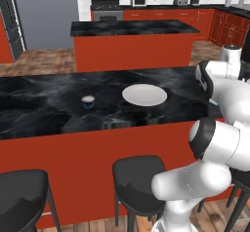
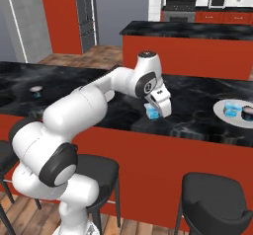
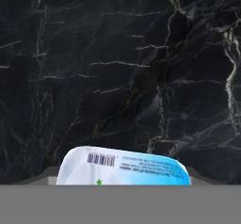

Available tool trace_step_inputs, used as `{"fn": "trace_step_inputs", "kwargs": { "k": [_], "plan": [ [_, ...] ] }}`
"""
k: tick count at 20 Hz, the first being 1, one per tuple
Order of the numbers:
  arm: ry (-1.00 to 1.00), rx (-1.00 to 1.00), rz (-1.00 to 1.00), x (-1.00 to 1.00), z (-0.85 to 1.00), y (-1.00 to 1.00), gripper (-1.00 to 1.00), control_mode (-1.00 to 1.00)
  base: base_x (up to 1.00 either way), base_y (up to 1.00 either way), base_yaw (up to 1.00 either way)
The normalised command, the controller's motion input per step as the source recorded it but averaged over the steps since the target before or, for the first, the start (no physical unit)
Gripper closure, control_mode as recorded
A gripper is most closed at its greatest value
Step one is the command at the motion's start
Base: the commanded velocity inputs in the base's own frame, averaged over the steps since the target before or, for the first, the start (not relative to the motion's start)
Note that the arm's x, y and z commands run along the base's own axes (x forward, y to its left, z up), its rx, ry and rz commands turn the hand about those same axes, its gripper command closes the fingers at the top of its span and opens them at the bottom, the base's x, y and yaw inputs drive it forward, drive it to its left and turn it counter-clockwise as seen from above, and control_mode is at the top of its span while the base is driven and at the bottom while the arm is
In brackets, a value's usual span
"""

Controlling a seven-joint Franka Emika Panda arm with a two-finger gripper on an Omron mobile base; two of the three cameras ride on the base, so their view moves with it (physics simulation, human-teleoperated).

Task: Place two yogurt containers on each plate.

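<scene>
My gripper (image 2: 152, 112) is low over the black marble counter, its fingers straddling a light blue yogurt container (image 2: 150, 114). In the hand view that same tub (image 3: 123, 167) lies close at the bottom, barcode label up; whether the fingers press on it is not clear. One white plate (image 1: 144, 94) lies bare mid-counter. A rounder yogurt tub with a dark blue base (image 1: 88, 101) (image 2: 35, 90) stands alone to its left. Another plate (image 2: 218, 110) at the far right carries a light blue tub (image 2: 230, 110) and a darker round thing (image 2: 246, 112).
Black stools (image 1: 139, 177) (image 2: 217, 204) stand along the counter's near red front. A second red island (image 1: 132, 43) lies beyond the counter, with stove and cabinets behind it. My own arm (image 2: 99, 98) stretches across the counter's near edge.
</scene>
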Motion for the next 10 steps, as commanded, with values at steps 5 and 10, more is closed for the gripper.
{"fn": "trace_step_inputs", "kwargs": {
  "k": [5,10],
  "plan": [
    [-0.07,0.06,0.0,-0.01,0.64,0.0,1.0,-1.0,0.0,0.0,0.0],
    [-0.03,0.07,0.08,-0.04,0.54,0.51,1.0,-1.0,0.0,0.0,0.0]
  ]
}}
